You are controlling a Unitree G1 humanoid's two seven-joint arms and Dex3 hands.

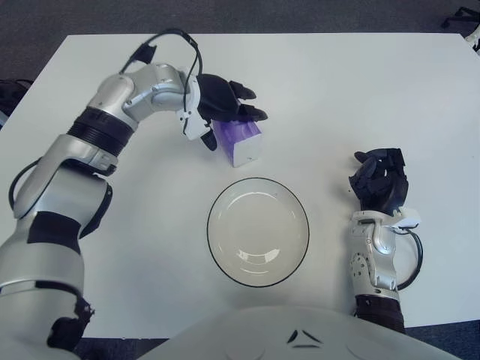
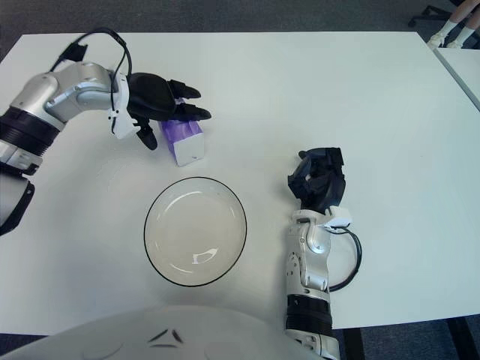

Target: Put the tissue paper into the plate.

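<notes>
The purple-and-white tissue paper pack (image 1: 240, 140) was straddled by the left hand (image 1: 223, 109), fingers spread, glass plate (image 1: 257, 231) just nearer.

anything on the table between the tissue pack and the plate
Nothing: only bare white table separates the tissue pack, under the left hand, from the plate's far rim. Both eye views show that narrow strip clear.

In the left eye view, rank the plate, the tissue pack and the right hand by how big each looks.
1. Plate, clearly largest.
2. Right hand.
3. Tissue pack, though the left hand covers its far end, so ranks 2 and 3 are unsure.
</notes>
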